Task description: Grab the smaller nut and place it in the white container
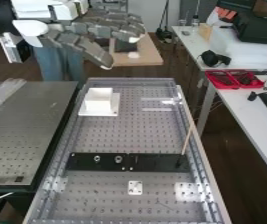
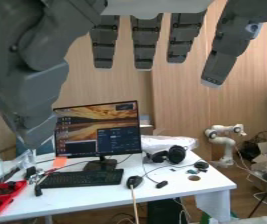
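Observation:
In the high view the hand [image 1: 119, 29] is at the upper left, raised above the far end of the bench, its fingers straight and holding nothing. The same hand [image 2: 181, 39] hangs into the wrist view with fingers extended and spread, the thumb apart from them. Below and slightly right of the hand, the white container [image 1: 99, 102] stands on the bench. Nearer, on the flat black bar [image 1: 153, 162], are the larger nut [image 1: 97, 158] and, beside it, the smaller nut.
A thin light stick [image 1: 187, 137] leans up from the bar's right end. A small white square plate [image 1: 135, 188] lies nearer than the bar. Side tables flank the bench; the right one carries red trays [image 1: 234, 79] and headphones [image 1: 215, 58]. A monitor [image 2: 98, 129] stands on a white desk.

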Robot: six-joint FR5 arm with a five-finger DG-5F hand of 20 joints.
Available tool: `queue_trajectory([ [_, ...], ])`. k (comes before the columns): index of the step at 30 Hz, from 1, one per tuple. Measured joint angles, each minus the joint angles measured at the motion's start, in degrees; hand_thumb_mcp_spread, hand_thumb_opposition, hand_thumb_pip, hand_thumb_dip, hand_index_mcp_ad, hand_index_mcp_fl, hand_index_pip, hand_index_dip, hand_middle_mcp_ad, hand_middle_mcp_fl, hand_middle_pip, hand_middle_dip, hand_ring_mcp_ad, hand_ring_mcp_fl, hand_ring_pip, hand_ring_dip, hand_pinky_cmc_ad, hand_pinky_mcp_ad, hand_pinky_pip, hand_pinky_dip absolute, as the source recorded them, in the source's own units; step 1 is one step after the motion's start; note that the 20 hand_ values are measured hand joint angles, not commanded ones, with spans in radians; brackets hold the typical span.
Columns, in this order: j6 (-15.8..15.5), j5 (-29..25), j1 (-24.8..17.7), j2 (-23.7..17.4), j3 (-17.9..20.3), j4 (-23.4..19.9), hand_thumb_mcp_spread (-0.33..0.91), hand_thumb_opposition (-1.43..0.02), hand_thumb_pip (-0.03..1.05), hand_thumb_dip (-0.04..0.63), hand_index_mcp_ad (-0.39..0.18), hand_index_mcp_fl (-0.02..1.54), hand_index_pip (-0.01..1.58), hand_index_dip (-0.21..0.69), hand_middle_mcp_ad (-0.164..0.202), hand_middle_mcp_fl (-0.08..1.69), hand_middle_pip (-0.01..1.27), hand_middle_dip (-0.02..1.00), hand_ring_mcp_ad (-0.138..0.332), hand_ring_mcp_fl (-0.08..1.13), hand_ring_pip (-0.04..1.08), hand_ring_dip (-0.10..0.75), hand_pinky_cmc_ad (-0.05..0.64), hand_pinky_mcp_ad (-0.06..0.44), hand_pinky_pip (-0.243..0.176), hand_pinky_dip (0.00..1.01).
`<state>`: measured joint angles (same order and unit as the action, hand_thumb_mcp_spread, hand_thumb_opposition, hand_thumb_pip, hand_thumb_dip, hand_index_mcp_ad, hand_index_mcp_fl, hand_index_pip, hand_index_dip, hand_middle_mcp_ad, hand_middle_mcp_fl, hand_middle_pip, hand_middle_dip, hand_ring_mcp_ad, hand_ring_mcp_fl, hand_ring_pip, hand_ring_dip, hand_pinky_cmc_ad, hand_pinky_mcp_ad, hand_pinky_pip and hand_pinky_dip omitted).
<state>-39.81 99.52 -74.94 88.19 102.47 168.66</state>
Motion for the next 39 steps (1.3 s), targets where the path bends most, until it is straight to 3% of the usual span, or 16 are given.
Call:
queue_trajectory([
  [39, 1.19, 5.22, 2.25, -0.91, 0.46, 0.26, 0.18, -0.78, 0.63, 0.161, -0.155, 0.10, 0.10, 0.199, 0.054, 0.02, 0.13, 0.22, 0.138, 0.00, 0.08, 0.087, 0.379, 0.314, -0.105, 0.63],
])
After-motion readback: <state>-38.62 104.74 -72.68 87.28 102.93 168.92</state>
